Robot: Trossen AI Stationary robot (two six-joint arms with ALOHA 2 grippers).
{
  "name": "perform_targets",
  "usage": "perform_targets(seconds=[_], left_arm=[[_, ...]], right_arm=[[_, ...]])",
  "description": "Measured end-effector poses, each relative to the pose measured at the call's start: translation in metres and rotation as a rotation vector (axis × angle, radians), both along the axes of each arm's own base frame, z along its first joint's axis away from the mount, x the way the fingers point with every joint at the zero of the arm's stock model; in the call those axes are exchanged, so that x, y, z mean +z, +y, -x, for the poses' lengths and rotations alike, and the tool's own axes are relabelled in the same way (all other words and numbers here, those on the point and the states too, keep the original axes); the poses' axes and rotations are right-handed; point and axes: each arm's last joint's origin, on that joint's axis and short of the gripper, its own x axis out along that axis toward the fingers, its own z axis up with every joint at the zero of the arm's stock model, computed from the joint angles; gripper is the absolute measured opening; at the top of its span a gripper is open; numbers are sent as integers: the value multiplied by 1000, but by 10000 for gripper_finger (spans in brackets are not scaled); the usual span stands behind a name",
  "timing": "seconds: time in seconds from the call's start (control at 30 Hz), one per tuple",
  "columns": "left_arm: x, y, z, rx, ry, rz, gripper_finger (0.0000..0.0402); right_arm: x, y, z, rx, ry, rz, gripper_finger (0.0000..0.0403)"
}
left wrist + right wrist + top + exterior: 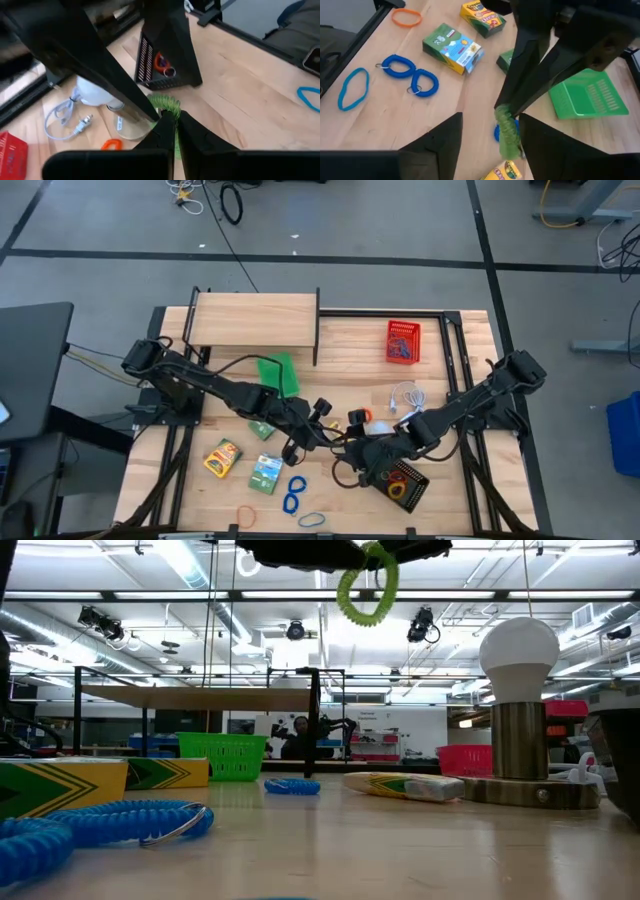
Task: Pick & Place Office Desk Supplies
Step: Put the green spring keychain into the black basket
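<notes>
Left hand is clenched on the green coil loop, held up in the air near the black mesh basket. Right hand sits around the same loop with its fingers spread on either side, not gripping it. This looks like a handover or a mid-air regrip.

To do it well: bring the right hand's fingers in square on the coil below the left fingertips, get a firm pinch, and only then let the left hand go. The coil is springy and could twist out of a shallow bite. Judged next stop is the black mesh basket, which already holds an orange loop; carry the coil over its rim and drop it low.

Room: the two hands are crowded together beside the basket. The white ball-shaped object and its cord lie just beside the basket on the far side, so avoid swinging that way. More open tabletop lies toward the near edge, between the blue loops and the black basket. Blue coil loops and printed packets lie well apart from the black basket toward the near tabletop edge; the green basket lies farther back. Basket sits near the front edge, so do not nudge it outward.
</notes>
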Motion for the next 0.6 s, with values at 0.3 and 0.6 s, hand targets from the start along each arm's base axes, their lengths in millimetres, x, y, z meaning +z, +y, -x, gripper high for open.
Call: perform_targets(seconds=[0.3, 0.6], left_arm=[[1, -1, 0, -30, -10, 16, 8], [0, -1, 0, -30, 0, 16, 25]], right_arm=[[0, -6, -4, -6, -3, 3, 106], [-2, -4, -1, 25, 35, 20, 14]])
